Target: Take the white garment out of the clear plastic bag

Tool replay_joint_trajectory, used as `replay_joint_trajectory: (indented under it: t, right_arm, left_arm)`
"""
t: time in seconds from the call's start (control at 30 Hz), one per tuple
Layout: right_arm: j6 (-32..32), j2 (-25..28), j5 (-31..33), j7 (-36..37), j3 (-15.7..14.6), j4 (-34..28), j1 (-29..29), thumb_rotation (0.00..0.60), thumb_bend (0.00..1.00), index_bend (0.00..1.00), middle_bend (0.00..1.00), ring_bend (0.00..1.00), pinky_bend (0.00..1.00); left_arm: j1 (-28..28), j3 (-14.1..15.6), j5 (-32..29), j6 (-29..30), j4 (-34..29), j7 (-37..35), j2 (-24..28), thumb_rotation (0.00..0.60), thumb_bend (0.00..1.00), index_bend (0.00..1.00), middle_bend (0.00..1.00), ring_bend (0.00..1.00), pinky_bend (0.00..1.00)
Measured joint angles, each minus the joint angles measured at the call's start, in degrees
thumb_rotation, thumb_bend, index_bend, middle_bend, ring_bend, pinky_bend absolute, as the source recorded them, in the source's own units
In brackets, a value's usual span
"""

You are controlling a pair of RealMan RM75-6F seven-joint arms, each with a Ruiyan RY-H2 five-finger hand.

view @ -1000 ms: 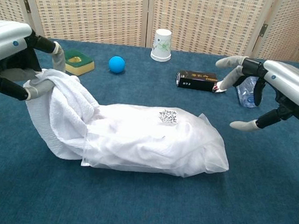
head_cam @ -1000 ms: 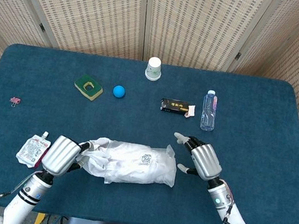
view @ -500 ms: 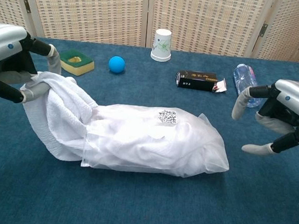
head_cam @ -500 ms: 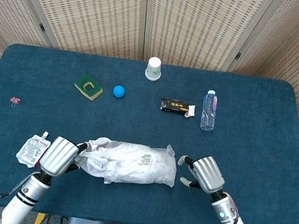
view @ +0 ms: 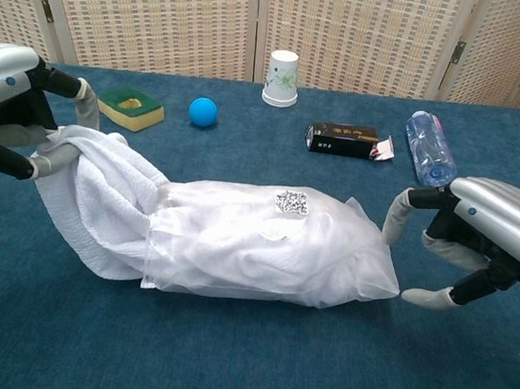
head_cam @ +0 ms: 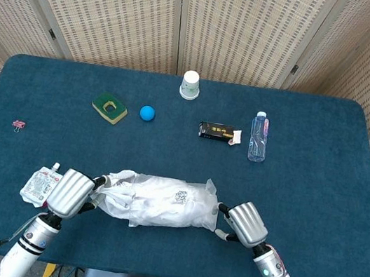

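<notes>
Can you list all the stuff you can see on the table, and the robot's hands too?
garment: one, white, near edge, left end pulled out of the bag
bag: one, clear, near edge, around the rest of the garment
cup: one, white, far edge, upside down
ball: one, blue, left of centre
sponge: one, green and yellow, left of the ball
box: one, black, right of centre
bottle: one, clear, lying right of the box
clip: one, pink, far left
pouch: one, white and red, near left corner
table: one, dark blue cloth
left hand: one, silver, holds the garment's free end
right hand: one, silver, fingers apart at the bag's right end
</notes>
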Motion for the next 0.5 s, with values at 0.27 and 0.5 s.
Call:
replay_joint_trajectory:
  t: [0.27,0.5]
  right_arm:
    - [-1.07,-2.23,-0.24,0.36,0.37,2.02,0.5,0.6,0.01,0.5,1.0,0.97,1.0]
    - [-2.4,-4.23,-0.2,1.03,0.76,3.85,1.22,0.6,0.13,0.53,1.0,0.97,1.0]
  left_arm:
    - [0.22,0.03,0.22,0.28,0.15,-0.31,-0.09,0.6,0.45,0.72,1.0,0.91,1.0]
    - [0.28,-0.08,0.23,0.31,0.05,-0.34,-0.01,0.6,0.45,0.72,1.0,0.91,1.0]
